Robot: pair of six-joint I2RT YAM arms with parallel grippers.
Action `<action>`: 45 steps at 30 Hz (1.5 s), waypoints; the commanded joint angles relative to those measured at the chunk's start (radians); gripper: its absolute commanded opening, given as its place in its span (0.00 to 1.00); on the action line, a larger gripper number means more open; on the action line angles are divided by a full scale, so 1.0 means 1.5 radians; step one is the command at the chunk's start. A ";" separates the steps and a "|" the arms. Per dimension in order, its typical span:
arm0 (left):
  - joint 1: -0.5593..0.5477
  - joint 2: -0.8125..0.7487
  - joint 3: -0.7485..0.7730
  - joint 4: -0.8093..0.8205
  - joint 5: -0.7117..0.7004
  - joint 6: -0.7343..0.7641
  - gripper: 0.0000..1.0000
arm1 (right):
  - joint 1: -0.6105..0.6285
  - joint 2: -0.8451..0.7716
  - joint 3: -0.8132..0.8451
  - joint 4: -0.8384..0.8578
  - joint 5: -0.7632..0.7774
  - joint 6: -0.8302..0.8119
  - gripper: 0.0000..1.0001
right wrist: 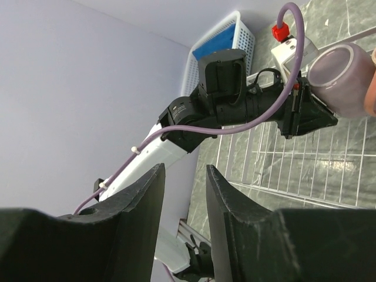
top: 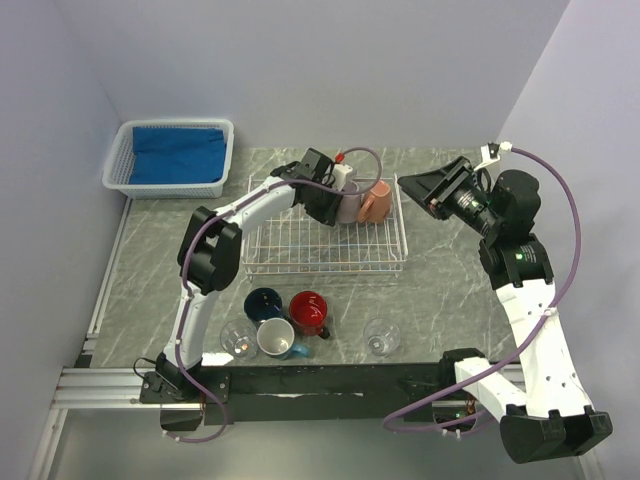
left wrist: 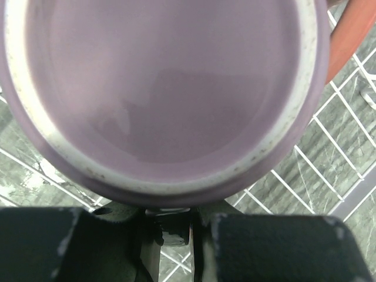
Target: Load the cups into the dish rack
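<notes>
Left gripper (top: pixel 328 203) clenched on mauve mug (top: pixel 349 208), base facing its wrist, at dish rack (top: pixel 300 255) far-right corner, just beside salmon mug (top: pixel 377 203). Right gripper (right wrist: pixel 185 171) parted, empty, farther off.

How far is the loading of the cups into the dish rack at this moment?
Done: the salmon-orange mug sits in the far right corner of the dish rack. In hand: the left gripper holds the mauve mug at the rack, right beside it; the right gripper is open and empty. Left: the navy mug, red mug, light blue mug and two glass cups are on the table.
</notes>
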 commanded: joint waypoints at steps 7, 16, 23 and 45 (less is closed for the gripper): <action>-0.001 -0.011 0.009 0.035 -0.019 0.010 0.07 | -0.013 -0.015 -0.009 -0.009 -0.026 -0.022 0.43; 0.012 -0.029 -0.039 0.023 -0.001 0.021 0.47 | -0.017 -0.017 -0.018 -0.018 -0.033 -0.024 0.48; 0.012 -0.063 -0.052 0.025 -0.019 0.036 0.69 | -0.017 -0.015 -0.012 -0.023 -0.037 -0.029 0.52; 0.323 -0.401 0.016 -0.185 0.219 0.010 0.95 | 0.398 0.337 0.240 -0.591 0.327 -0.318 0.69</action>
